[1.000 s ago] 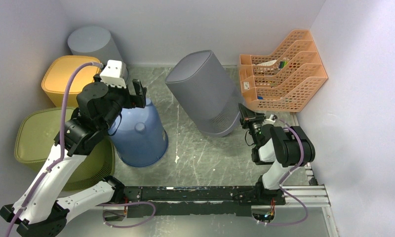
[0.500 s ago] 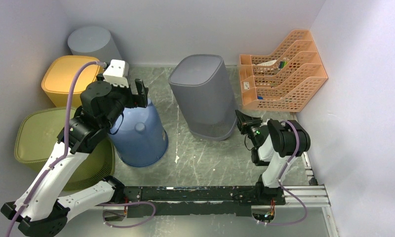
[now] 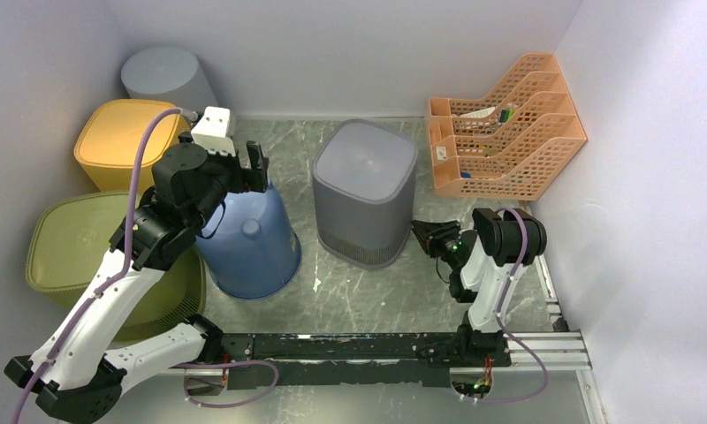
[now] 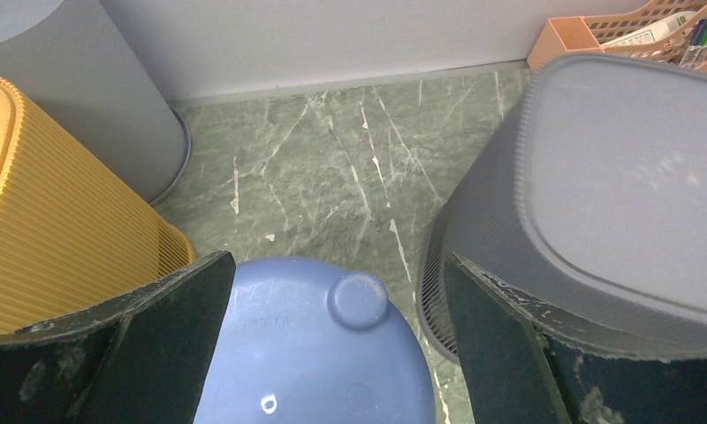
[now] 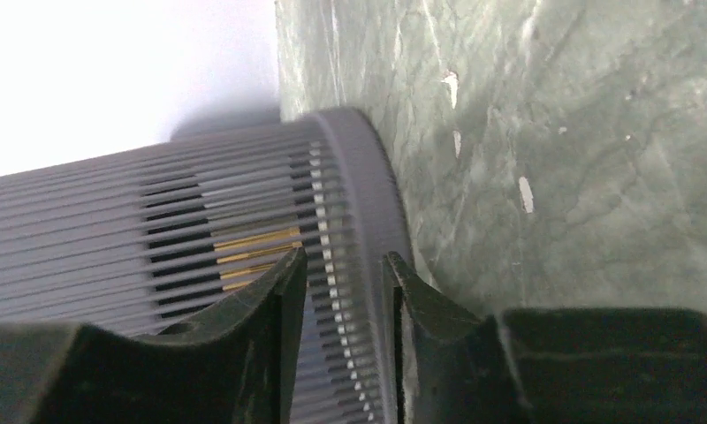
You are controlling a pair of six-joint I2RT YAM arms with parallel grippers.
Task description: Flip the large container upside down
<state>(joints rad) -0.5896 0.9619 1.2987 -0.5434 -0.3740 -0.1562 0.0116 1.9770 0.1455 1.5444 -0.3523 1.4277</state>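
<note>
Tilted before, your large grey ribbed plastic container (image 3: 364, 168) stands base-up — so the right end effector (image 5: 343, 265), astride its rim, is letting go; the left end effector (image 4: 334, 265) waits wide open.

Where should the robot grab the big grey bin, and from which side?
On the grey bin, probably the thick rim band at the very bottom, coming in low from the right, where the right gripper is. The smooth closed top and broad body look too wide to pinch.
</note>
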